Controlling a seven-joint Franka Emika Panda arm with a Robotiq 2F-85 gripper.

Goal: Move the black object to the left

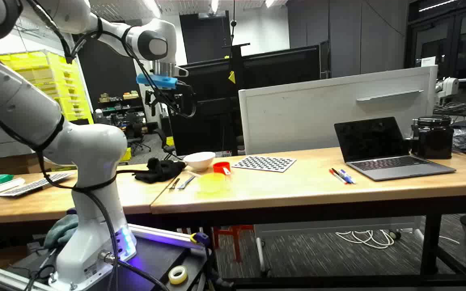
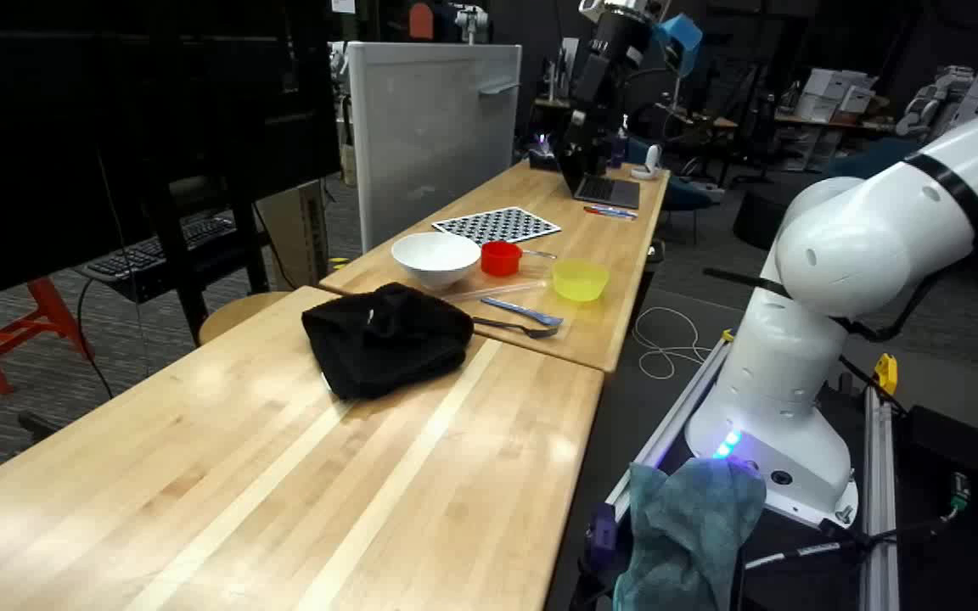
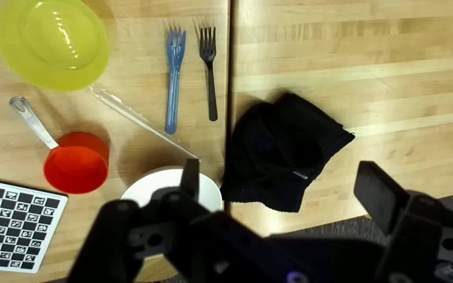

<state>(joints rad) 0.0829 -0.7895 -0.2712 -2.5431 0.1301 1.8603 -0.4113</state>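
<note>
fingers (image 3: 380, 196) parted above black cloth (image 3: 277, 157), wooden tabletop (image 2: 311, 484), white panel (image 1: 322, 117), grey carpet (image 1: 310, 248)

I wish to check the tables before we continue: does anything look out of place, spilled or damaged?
Nothing looks spilled or damaged. Only the black cloth stands out: it lies crumpled near the white bowl, as if dropped rather than folded. The white bowl, yellow bowl and red measuring cup stand upright.
</note>
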